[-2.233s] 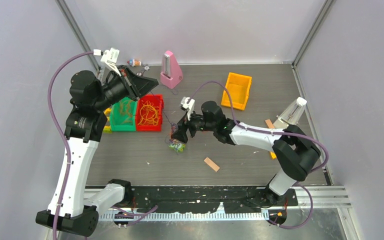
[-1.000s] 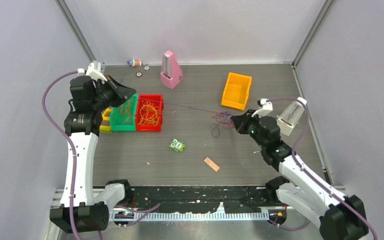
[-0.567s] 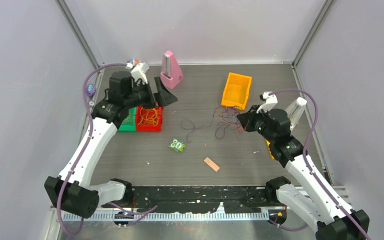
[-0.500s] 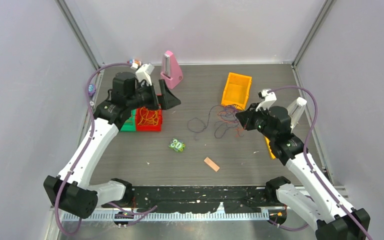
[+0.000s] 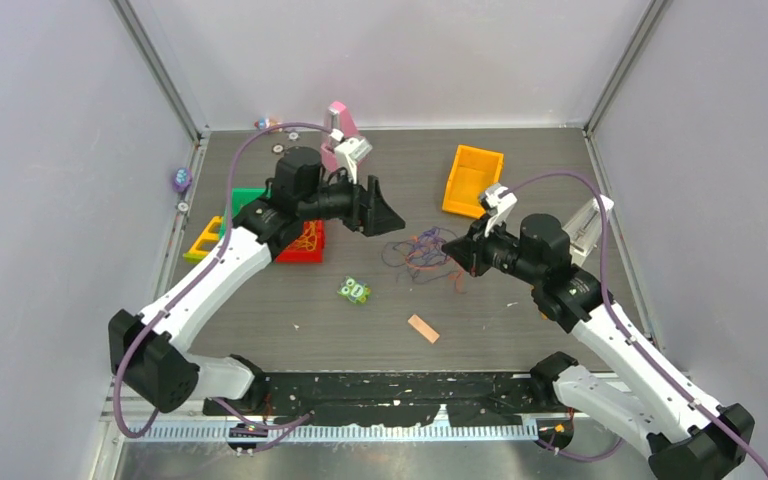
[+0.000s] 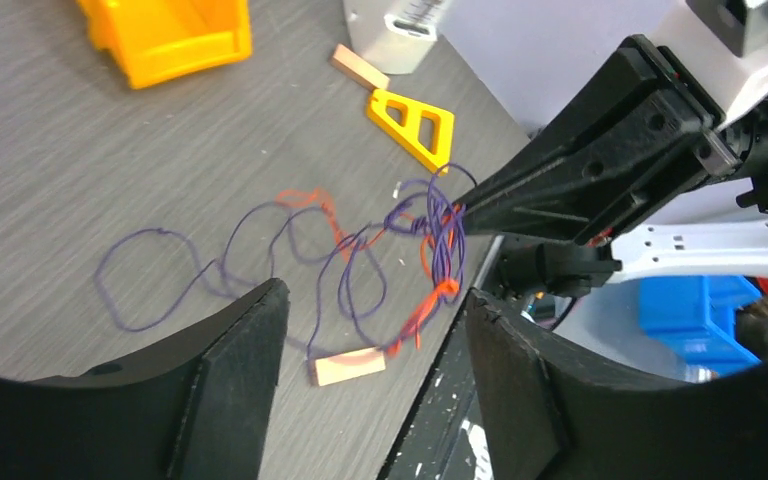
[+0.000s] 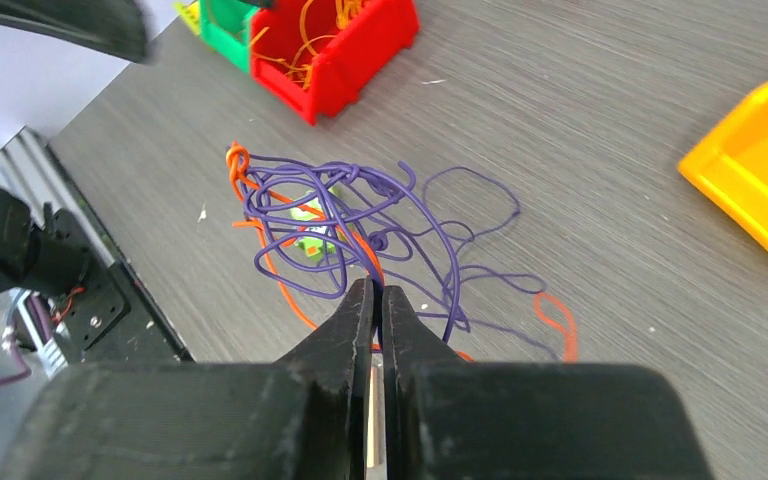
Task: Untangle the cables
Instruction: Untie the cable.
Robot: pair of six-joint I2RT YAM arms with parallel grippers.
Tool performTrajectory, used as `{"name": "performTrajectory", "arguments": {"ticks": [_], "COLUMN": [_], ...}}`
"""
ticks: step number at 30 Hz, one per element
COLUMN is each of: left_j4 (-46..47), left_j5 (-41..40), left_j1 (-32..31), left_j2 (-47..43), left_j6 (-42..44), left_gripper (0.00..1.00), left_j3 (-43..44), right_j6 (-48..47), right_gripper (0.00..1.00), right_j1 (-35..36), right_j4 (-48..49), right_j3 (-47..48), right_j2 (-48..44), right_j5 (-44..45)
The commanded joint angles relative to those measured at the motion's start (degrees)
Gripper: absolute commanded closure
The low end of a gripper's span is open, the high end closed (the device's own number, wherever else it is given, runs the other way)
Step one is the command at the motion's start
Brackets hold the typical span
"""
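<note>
The cables [image 5: 418, 250] are a loose tangle of purple and orange strands at the table's middle. In the right wrist view the cables [image 7: 332, 215] hang from my right gripper [image 7: 378, 292], which is shut on a few strands, the rest trailing on the table. My right gripper [image 5: 453, 256] sits at the tangle's right edge. My left gripper [image 5: 390, 218] hovers just left of and above the tangle, open. In the left wrist view my left gripper [image 6: 377, 297] stands wide with nothing in it, the cables [image 6: 355, 255] lying below and beyond its fingers [image 6: 240, 370].
A red bin [image 5: 312, 245] with orange strands and a green bin [image 5: 245, 198] stand at the left. An orange bin [image 5: 473, 180] is behind the tangle. A green toy [image 5: 355, 291], a wood block [image 5: 422, 328], a pink metronome [image 5: 337, 112] and a white one [image 5: 590, 222] stand around.
My left arm has swung right from the bins to the tangle and its jaws have opened. My right gripper has carried the cables rightward; the stretched purple strand has gone slack.
</note>
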Motion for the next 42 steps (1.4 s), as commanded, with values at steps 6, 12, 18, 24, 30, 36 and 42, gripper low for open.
{"name": "performTrajectory", "arguments": {"ticks": [6,12,18,24,30,36,42], "left_j4": [9.77,10.31,15.20,20.45,23.97,21.87,21.32], "left_j5": [6.92,10.33,14.10,12.39,9.09,8.74,13.37], "left_j1": [-4.50,-5.02,-5.70,-5.59,-4.94,-3.84,-3.05], "left_j2": [5.97,8.85,10.45,8.57,3.71,0.91,-0.03], "left_j6": [-3.44,-6.12,-10.13,-10.54,-8.41,-5.83,-6.48], "left_gripper": [0.39,0.46,0.57,1.00,1.00,1.00,1.00], "left_j3": [0.03,-0.32,-1.39,-4.22,-7.58,-7.73,-6.19], "right_j6": [-4.79,-5.64,-6.49,-6.04,-1.77,4.45,8.85], "right_gripper": [0.94,0.94,0.94,0.73,0.23,0.24,0.28], "right_j1": [5.58,6.67,7.71,8.14,8.08,3.76,-5.87], "right_j4": [0.64,0.77,0.21,0.37,5.69,10.39,18.86], "right_j3": [4.64,4.96,5.17,4.54,-2.09,-9.81,-13.17], "right_j2": [0.12,0.21,0.92,0.79,-6.00,-13.52,-9.17], "right_j5": [1.16,0.62,0.56,2.01,10.33,18.85,7.33]}}
